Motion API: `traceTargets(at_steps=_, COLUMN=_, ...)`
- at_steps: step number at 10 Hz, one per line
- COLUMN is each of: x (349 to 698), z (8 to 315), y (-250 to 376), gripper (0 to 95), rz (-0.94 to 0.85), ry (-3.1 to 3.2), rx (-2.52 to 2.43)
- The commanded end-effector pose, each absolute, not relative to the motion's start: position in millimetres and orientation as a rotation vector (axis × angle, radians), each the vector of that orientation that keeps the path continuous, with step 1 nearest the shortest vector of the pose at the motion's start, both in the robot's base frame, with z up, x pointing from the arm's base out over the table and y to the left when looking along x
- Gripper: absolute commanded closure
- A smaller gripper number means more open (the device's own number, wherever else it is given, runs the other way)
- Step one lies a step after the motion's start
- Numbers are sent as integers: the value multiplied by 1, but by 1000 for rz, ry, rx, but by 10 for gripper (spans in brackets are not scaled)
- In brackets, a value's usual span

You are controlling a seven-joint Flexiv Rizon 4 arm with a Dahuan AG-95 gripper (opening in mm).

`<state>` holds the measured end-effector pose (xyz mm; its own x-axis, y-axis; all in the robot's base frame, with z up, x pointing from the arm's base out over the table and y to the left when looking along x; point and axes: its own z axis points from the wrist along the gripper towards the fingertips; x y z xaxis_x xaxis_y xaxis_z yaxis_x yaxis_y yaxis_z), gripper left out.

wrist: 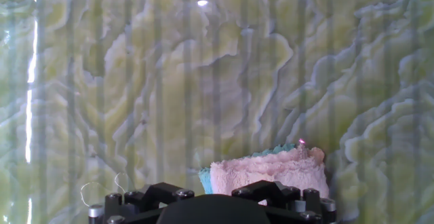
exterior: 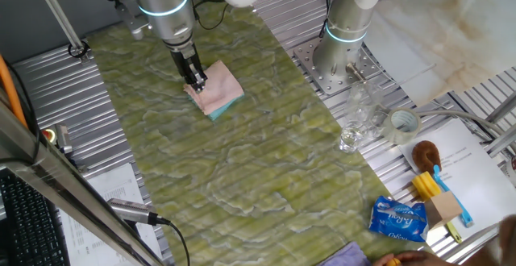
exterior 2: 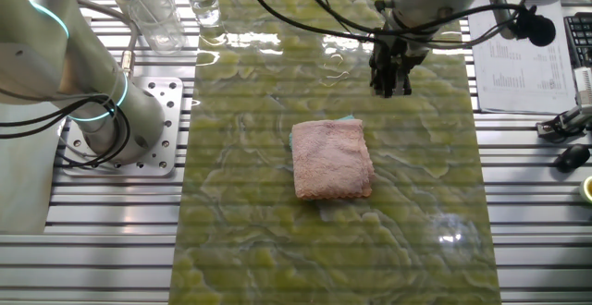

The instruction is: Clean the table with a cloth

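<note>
The table (exterior: 242,161) is a long green-yellow marbled surface. The cloth (exterior: 216,90) lies flat on it, pink face up, with a teal edge showing underneath. It also shows in the other fixed view (exterior 2: 331,160) and low in the hand view (wrist: 268,170). My gripper (exterior: 194,77) points down, well above the table, beyond the cloth. In the other fixed view the gripper (exterior 2: 390,76) hangs above the table beyond the cloth. Its fingers are partly open and hold nothing. In the hand view only the dark gripper body shows, and the fingertips are hidden.
A second arm's base (exterior: 343,52) stands on a metal plate right of the table. Clear glasses (exterior: 359,117) and a tape roll (exterior: 403,123) stand near it. A brush (exterior: 426,151), a blue packet (exterior: 398,219) and papers lie at the right. Ribbed metal panels flank the table.
</note>
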<state>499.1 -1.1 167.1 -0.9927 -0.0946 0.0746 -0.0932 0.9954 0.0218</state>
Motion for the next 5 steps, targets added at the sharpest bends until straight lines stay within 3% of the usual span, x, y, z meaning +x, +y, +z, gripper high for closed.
traceTargets(at_steps=1, x=500, z=165, y=-2, gripper=950, rz=-30, ry=-3065, rx=142)
traceTargets(at_steps=5, x=491, z=152, y=-8, gripper=950, rz=-15, ry=-3074, rx=168)
